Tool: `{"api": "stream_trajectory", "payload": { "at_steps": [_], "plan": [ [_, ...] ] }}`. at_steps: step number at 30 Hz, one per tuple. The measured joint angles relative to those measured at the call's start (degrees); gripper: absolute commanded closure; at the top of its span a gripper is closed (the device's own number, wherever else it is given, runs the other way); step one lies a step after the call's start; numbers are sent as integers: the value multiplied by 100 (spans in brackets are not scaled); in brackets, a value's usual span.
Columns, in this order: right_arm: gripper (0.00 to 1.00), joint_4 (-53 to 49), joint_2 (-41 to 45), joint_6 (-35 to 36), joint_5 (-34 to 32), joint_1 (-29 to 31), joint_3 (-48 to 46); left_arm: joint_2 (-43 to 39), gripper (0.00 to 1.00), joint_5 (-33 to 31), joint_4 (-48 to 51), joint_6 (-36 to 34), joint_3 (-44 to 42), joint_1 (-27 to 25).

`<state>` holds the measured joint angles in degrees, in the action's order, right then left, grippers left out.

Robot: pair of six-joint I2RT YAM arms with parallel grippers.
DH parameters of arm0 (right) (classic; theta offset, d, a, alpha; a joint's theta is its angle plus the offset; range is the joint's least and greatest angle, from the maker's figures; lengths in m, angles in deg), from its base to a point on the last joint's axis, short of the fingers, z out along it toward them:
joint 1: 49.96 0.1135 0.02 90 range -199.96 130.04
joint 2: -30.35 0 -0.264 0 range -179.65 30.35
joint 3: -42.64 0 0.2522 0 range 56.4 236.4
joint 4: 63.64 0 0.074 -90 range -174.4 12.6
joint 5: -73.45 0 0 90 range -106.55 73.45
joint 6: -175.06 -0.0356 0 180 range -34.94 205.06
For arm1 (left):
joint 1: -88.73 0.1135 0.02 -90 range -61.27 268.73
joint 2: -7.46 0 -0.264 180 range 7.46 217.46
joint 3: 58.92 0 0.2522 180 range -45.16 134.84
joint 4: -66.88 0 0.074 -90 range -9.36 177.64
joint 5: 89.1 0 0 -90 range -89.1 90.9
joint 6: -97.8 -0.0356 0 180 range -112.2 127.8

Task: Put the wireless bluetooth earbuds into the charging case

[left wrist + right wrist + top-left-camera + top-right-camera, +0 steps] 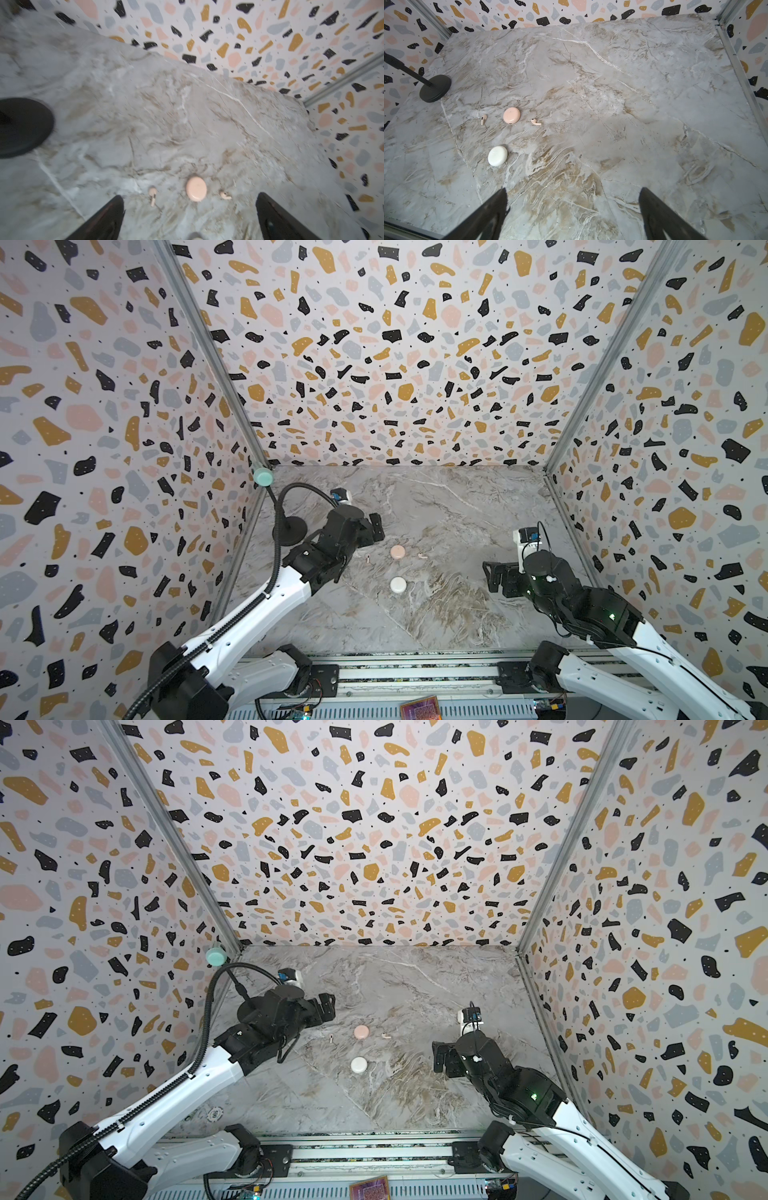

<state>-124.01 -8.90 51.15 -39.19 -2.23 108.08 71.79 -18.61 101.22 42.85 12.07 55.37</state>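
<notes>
Two pale pink earbuds lie on the marble table, one (368,559) (483,119) left of a shut pink round charging case (397,552) (511,115), one (422,556) (536,122) right of it. A shut white round case (398,584) (497,155) sits nearer the front. My left gripper (376,526) (190,195) hovers open just behind and left of the pink case (196,188), holding nothing. In the blurred left wrist view both earbuds (152,193) (225,195) show between its fingers. My right gripper (492,576) (572,189) hangs open and empty at the right, well away from them.
A black round stand base (293,526) (435,88) with a gooseneck stands at the back left, close to my left arm. A mint-green cap (262,476) sits at the left wall corner. A small round chip (215,1112) lies front left. Patterned walls enclose three sides.
</notes>
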Motion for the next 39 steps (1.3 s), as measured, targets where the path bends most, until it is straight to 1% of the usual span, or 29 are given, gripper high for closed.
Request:
{"api": "stream_trajectory", "payload": {
  "at_steps": [3, 10, 17, 20, 22, 27, 30, 33, 39],
  "plan": [
    [1, 0, -26, 0, 15, 0, -2, -166, 0, -382, 83, -269, 63, 63],
    [1, 9, -136, 26, 35, 0, -28, -1021, 0, -885, 173, -529, -649, 63],
    [1, 11, -614, 35, -4, 0, -31, -2061, 0, -949, 293, -612, -1687, 63],
    [1, 9, -522, 13, -55, 0, -31, -2332, 0, -914, 304, -612, -1853, 63],
    [1, 9, -328, -9, -79, 0, -31, -2393, 0, -831, 282, -608, -1864, 63],
    [1, 74, 229, -7, -125, -4, -92, -2225, 0, -741, 236, -601, -1862, 63],
    [1, 118, 348, -4, -138, -4, -136, -2076, 0, -647, 234, -601, -1862, 63],
    [1, 173, 223, -2, -140, -13, -184, -2033, 0, -599, 232, -601, -1862, 63],
    [1, 160, -407, -28, -181, -81, -188, -1766, 0, -562, 212, -605, -1862, 63]
  ]
}}
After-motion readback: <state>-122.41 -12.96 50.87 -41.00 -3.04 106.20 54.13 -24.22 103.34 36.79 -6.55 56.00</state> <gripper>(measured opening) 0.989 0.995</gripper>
